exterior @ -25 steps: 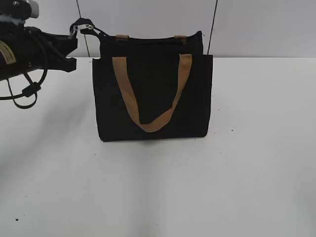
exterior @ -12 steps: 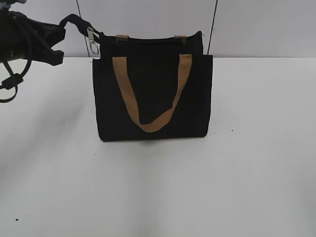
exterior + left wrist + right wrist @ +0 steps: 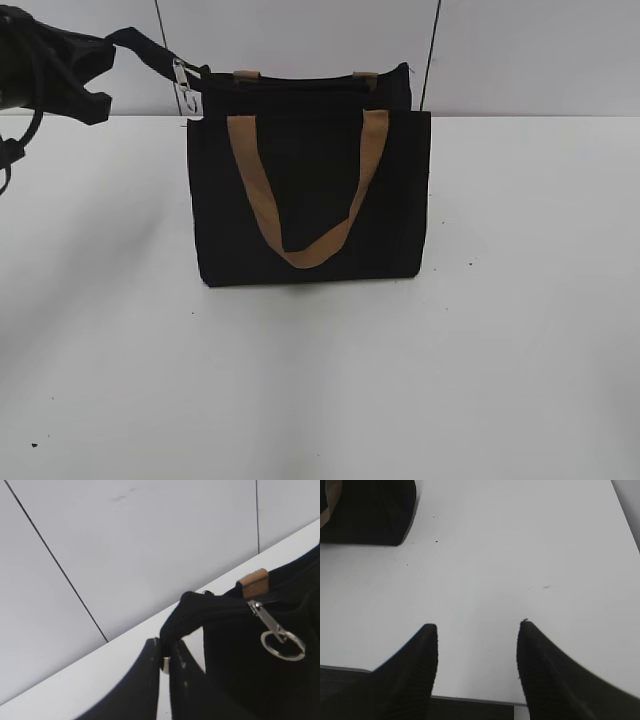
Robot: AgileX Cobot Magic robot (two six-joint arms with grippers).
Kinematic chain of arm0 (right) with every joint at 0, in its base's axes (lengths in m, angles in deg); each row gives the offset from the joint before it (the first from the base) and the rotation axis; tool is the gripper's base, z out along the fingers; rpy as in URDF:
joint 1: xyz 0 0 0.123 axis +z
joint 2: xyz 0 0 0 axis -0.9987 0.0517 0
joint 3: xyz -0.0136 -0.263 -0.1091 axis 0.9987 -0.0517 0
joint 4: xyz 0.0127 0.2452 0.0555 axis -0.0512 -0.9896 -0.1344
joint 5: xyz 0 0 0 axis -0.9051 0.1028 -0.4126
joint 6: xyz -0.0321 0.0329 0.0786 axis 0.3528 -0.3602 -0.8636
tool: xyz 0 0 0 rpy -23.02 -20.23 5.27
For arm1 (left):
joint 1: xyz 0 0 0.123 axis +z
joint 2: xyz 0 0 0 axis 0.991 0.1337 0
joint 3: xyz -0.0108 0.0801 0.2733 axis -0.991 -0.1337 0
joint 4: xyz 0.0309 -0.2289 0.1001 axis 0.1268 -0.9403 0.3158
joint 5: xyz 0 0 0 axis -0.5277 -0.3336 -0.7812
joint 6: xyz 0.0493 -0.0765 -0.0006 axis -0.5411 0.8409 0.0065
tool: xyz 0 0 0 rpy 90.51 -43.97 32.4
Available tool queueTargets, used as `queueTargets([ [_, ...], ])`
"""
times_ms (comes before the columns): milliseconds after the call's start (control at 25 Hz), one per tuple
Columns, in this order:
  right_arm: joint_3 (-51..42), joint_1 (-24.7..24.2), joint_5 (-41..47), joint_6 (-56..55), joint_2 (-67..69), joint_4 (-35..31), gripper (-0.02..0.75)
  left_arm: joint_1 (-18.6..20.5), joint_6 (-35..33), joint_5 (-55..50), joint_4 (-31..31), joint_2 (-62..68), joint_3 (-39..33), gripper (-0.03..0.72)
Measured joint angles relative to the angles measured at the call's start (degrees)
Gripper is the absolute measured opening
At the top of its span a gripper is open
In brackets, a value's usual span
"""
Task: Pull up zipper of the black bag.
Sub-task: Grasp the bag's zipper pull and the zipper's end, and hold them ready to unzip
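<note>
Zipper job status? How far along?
Done: the left gripper is shut on the black end tail of the zipper, pulled taut off the bag corner. In hand: that tail only; the silver pull tab hangs free. Left: moving the tab. The right gripper is open over bare table.

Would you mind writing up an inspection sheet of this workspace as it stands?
Surface: white table, a few dark specks.
Job's things: black bag upright; zipper end tail drawn out to the left; silver pull tab hanging by that end.
Clutter: nothing seen.
Grippers: left gripper shut on the zipper's tail; right gripper open, empty, above bare table.
Cables: black cable looped by the left arm.
Surroundings: pale wall panels, dark seams.
</note>
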Motion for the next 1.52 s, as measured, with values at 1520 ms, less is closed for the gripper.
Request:
queueTargets([
  [1520,14.9,0.0,-17.0,49.6,52.6,-58.1,0.393,-3.8,0.5,-2.1,-3.1,-0.3,0.0,0.026],
])
